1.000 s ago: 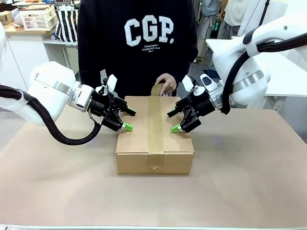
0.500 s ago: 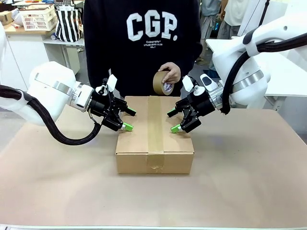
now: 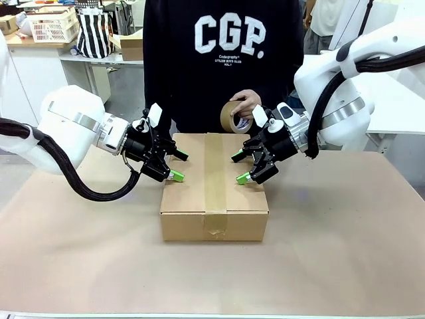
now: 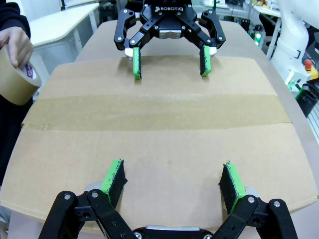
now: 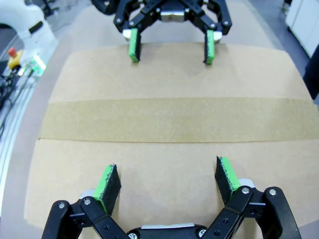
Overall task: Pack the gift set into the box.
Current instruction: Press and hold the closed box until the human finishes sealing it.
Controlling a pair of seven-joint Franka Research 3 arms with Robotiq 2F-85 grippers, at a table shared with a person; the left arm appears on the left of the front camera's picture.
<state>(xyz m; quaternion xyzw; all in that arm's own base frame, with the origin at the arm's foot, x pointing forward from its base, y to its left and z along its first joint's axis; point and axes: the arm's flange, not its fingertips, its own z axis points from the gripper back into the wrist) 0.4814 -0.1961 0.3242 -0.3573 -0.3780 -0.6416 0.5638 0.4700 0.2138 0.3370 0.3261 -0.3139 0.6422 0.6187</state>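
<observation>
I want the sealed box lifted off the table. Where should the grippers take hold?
Judging by its shape, the box is too wide for one gripper. Best to squeeze its two long side walls between the left gripper and right gripper, each coming from its own side, below the taped top.

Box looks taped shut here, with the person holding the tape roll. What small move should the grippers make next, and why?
Probably lift both grippers off the box. The tape strip already runs along its whole seam, and the person's hand holds the roll above the far edge. The left gripper and right gripper are open, pads on the flaps either side of the strip, so holding them down seems unnecessary.
</observation>
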